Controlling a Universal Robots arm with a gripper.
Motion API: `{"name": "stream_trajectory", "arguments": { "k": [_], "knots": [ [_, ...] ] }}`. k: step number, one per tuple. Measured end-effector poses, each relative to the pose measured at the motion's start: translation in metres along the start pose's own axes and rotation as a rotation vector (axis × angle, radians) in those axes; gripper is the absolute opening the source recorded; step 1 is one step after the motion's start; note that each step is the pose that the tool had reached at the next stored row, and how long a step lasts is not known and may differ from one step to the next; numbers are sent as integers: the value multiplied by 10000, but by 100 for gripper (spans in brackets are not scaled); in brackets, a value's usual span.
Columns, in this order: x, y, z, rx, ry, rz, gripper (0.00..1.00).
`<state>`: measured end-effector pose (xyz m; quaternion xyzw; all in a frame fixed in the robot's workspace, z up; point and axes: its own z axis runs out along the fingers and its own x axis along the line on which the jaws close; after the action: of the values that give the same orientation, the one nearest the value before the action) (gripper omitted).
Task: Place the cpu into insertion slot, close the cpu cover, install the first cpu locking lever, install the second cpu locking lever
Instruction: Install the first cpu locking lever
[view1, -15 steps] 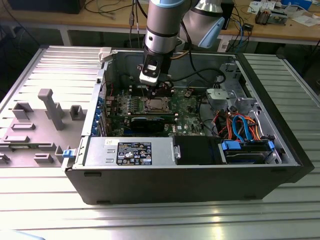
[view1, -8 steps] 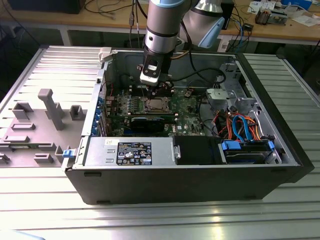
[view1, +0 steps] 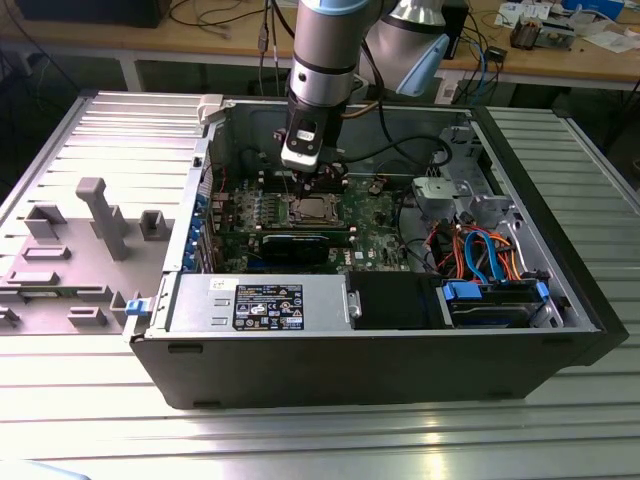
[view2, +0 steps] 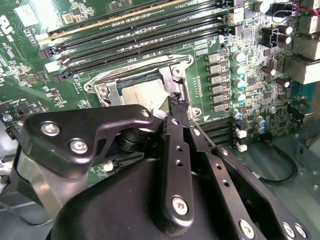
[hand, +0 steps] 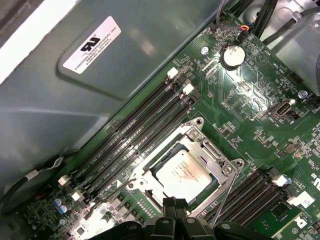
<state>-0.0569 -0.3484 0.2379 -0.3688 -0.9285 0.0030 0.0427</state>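
Note:
The cpu (hand: 184, 175) lies flat in the insertion slot (view1: 312, 208) on the green board, its dull silver top showing through the cut-out of the cpu cover (hand: 209, 150), which lies down over it. In the second wrist view the cpu (view2: 142, 92) and the cover (view2: 107, 93) sit just beyond my black fingertips. My gripper (view2: 176, 105) hangs close over the socket's edge with its fingers together and nothing visible between them; it is also in the exterior view (view1: 308, 190) and the first wrist view (hand: 175, 204). A thin wire locking lever (hand: 225, 197) runs along the socket's side by the fingertips.
Long memory slots (hand: 140, 127) flank the socket. A black expansion card (view1: 295, 245) lies in front of it, with a power supply (view1: 260, 305) at the case front. Cables (view1: 480, 250) fill the exterior view's right. A grey fixture (view1: 95, 225) stands outside the case.

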Motion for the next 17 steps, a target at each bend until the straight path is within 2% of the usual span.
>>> {"name": "stream_trajectory", "arguments": {
  "k": [17],
  "knots": [
    [0, 0, 0, 26, -12, -324, 11]
  ]
}}
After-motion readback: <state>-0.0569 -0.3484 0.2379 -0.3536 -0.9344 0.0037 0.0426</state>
